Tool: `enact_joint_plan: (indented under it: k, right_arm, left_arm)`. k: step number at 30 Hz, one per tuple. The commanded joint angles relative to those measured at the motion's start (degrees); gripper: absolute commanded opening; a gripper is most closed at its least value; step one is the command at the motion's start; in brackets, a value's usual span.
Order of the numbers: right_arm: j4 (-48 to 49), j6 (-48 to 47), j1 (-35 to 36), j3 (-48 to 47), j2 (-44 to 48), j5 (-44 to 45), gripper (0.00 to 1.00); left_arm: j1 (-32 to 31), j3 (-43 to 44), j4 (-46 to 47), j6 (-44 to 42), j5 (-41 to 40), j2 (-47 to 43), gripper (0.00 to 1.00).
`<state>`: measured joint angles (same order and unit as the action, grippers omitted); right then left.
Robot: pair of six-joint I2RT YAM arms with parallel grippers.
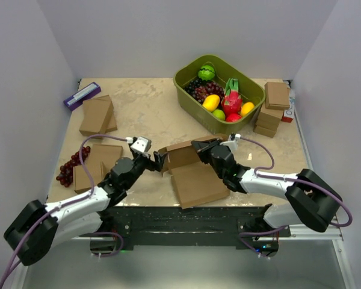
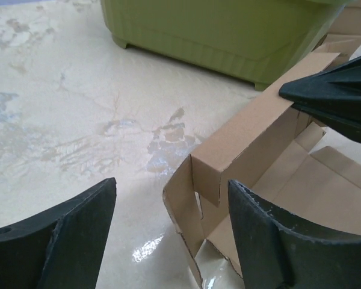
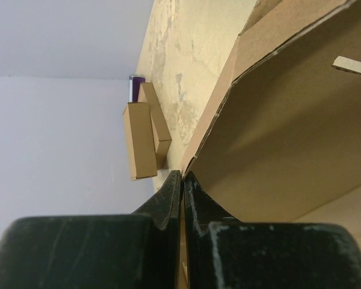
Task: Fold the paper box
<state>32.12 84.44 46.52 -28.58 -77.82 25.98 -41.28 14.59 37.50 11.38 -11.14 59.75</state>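
Cardboard of the paper box [image 1: 198,183] looks thin, light, springy; grasp walls near creases. Right gripper [image 3: 182,176] pinches the raised wall; left gripper [image 2: 171,189] stands open at its corner.

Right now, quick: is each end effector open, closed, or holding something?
Left end effector: open around a corner of the paper box, not gripping it.
Right end effector: closed, pinching a wall of the paper box.

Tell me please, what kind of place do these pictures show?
Probably a robot test cell or lab: plain pale walls enclose a table, two robot arms are bolted at its edge, and props lie around, such as a green tub of fruit and small cardboard boxes.
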Motion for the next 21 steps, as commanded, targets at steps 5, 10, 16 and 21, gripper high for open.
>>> enact_joint_plan:
  k: [5, 10, 16, 21]
  right_arm:
    - [-1.7, -2.8, 0.3, 1.0, 1.7, 2.1, 0.0]
    - [-1.7, -2.8, 0.3, 1.1, 1.6, 2.0, 0.0]
    - [-1.7, -2.7, 0.3, 1.2, 1.7, 1.8, 0.0]
    - [-1.7, -2.8, 0.4, 1.3, 2.1, 1.9, 0.0]
  left_arm:
    - [-0.4, -3.0, -7.1, 4.7, 0.3, -6.0, 0.81]
    - [-1.9, -3.2, -7.3, 7.8, 0.5, -2.6, 0.82]
    - [-4.2, -3.1, -7.1, 9.0, -2.7, 1.0, 0.84]
    - [-7.6, -0.6, -9.6, 9.5, -10.2, 7.0, 0.81]
